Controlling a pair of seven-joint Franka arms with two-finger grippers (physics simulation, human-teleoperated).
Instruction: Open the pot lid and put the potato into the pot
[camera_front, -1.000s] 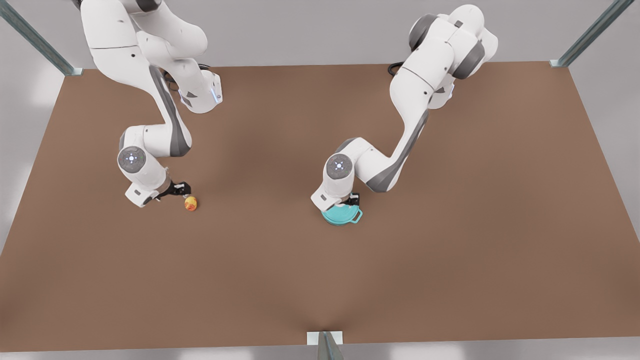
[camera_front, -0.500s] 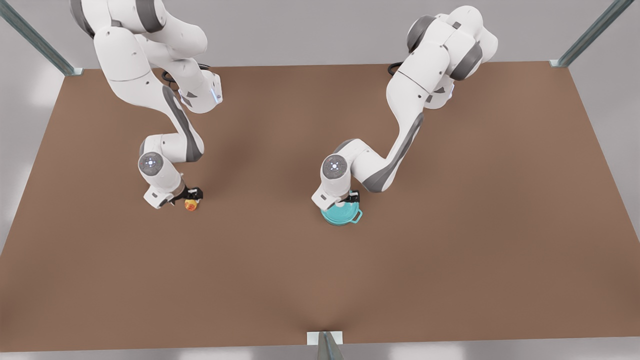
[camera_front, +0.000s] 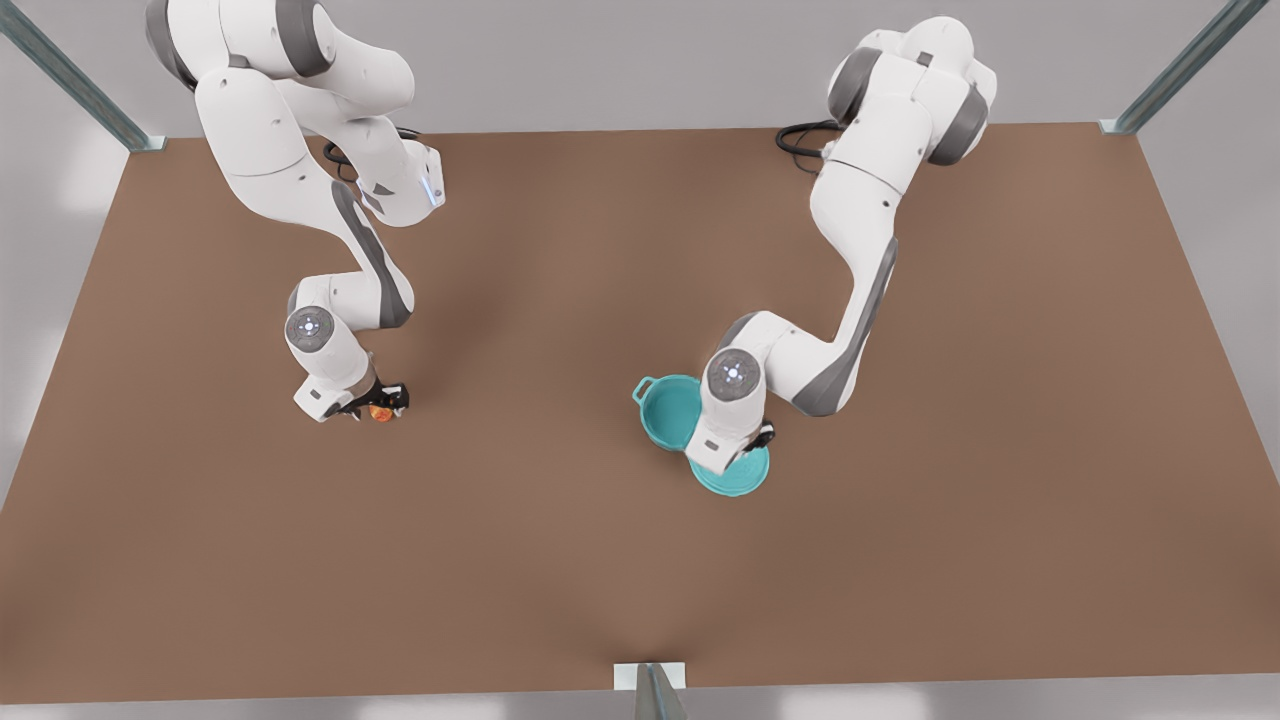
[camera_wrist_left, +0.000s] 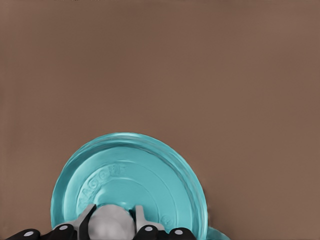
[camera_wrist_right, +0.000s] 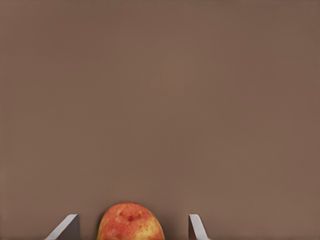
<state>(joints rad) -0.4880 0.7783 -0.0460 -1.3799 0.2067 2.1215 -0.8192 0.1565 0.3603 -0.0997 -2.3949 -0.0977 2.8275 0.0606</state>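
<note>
Lid off pot, potato bracketed on worktop

Left tool clamped on the white knob of the pot lid; lid sits beside the pot toward the front view's right, overlapping its rim. Pot uncovered on the brown worktop. Right tool spread wide, one finger either side of the potato, gaps visible both sides. Potato well apart from pot, at the front view's left

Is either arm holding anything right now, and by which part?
The left gripper holds the pot lid by its white knob. The right gripper straddles the potato with jaws open, holding nothing.
</note>
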